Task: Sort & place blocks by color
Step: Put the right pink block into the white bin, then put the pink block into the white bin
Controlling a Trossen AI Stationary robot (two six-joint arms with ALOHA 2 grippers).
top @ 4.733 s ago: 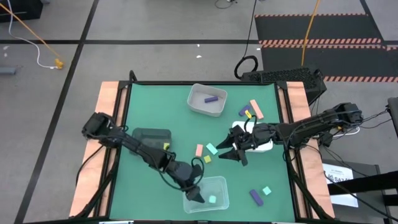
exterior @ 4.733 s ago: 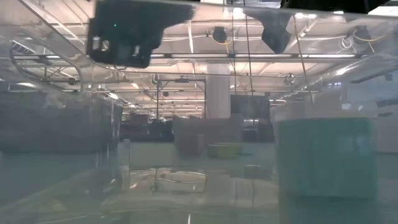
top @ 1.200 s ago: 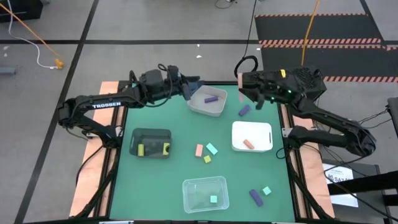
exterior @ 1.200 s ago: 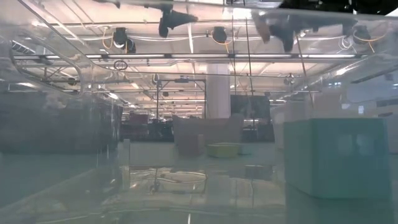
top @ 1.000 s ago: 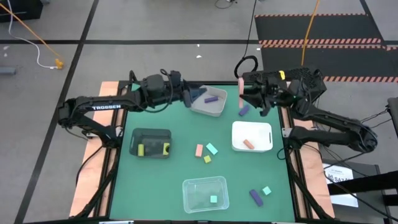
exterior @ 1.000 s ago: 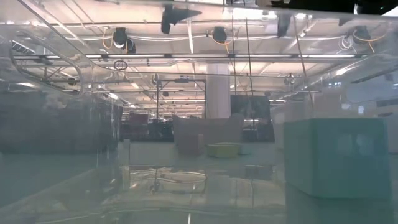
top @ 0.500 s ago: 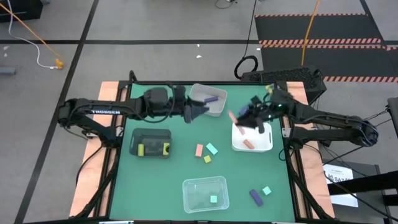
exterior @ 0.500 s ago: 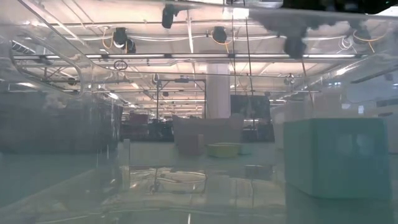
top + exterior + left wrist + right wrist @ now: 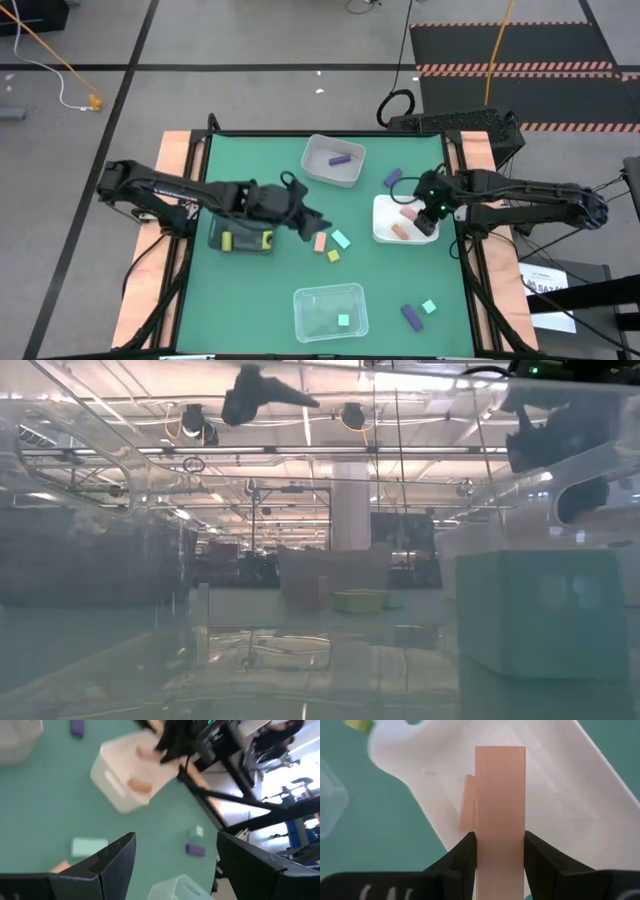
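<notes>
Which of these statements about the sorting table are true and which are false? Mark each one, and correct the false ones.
1. The right tool grips a pink bar over the white tray. True.
2. The grey tray holds a yellow block. False: it holds a purple block.
3. The left tool is open. True.
4. The clear tray holds nothing. False: a mint block lies in it.
5. The black tray holds yellow blocks. True.
</notes>
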